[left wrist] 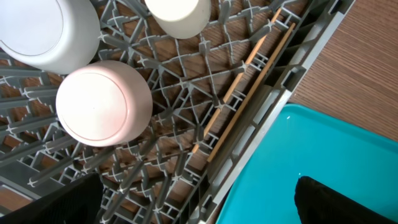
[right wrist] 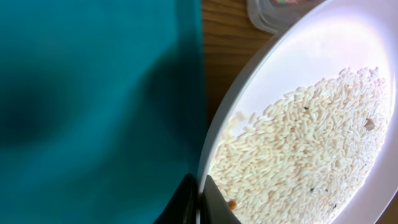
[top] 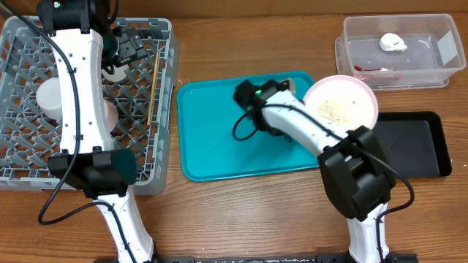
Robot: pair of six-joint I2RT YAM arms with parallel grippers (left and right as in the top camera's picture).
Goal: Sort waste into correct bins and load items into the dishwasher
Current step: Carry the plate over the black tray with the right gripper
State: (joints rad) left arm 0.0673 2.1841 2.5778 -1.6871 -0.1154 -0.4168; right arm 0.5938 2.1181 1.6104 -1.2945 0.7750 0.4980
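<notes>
My right gripper (top: pixel 302 98) is shut on the left rim of a pale pink bowl (top: pixel 341 109) holding rice grains, at the right edge of the teal tray (top: pixel 219 146). In the right wrist view the fingers (right wrist: pixel 199 200) pinch the bowl's rim (right wrist: pixel 231 124), with rice (right wrist: pixel 311 143) inside. My left gripper (top: pixel 126 47) is open and empty above the grey dish rack (top: pixel 164 109). The left wrist view (left wrist: pixel 199 208) shows the rack holding an upturned pink cup (left wrist: pixel 102 102), a white bowl (left wrist: pixel 46 31), a cream cup (left wrist: pixel 177 15) and wooden chopsticks (left wrist: pixel 249 81).
A clear bin (top: pixel 431 69) at the back right holds a crumpled white item (top: pixel 393 42) and a red scrap (top: pixel 369 70). A black tray (top: pixel 413 146) lies right of the bowl. The chopsticks (top: pixel 153 88) lie along the rack's right side.
</notes>
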